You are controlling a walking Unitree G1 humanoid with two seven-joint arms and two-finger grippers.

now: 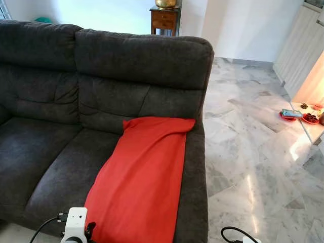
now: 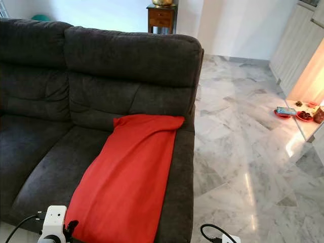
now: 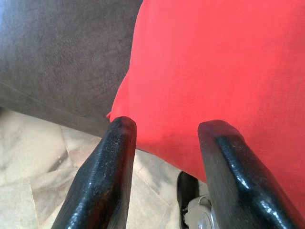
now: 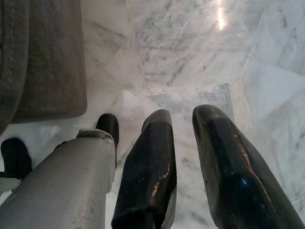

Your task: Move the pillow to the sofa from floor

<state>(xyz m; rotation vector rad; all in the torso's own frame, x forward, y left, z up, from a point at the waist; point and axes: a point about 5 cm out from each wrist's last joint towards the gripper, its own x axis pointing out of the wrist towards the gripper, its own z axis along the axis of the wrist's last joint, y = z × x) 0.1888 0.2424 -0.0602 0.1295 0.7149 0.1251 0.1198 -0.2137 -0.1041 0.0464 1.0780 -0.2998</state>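
Spanning most of the head views, a dark grey sofa point(image 1: 61, 101) stands on a white marble floor point(image 1: 253, 131), and the red pillow point(image 1: 144, 177) lies lengthwise on its right-hand seat cushion, its far end against the backrest near the sofa's right end and its near end hanging just over the seat's front edge. Behind the sofa a small wooden side table point(image 1: 165, 19) stands by the wall, carrying a brass-coloured bowl point(image 1: 165, 3) whose contents cannot be seen. At the far right, a pale tabletop point(image 1: 313, 126) holds small red dishes point(image 1: 310, 119) with dark bits in them, too small to identify, and a flat blue item sits on another dish next to them. The left claw point(image 3: 164, 131) hovers at the pillow's near edge with its fingers spread moderately apart and nothing between them. The right claw point(image 4: 183, 119) hangs low over the marble beside the sofa's corner, fingers a narrow gap apart, empty.
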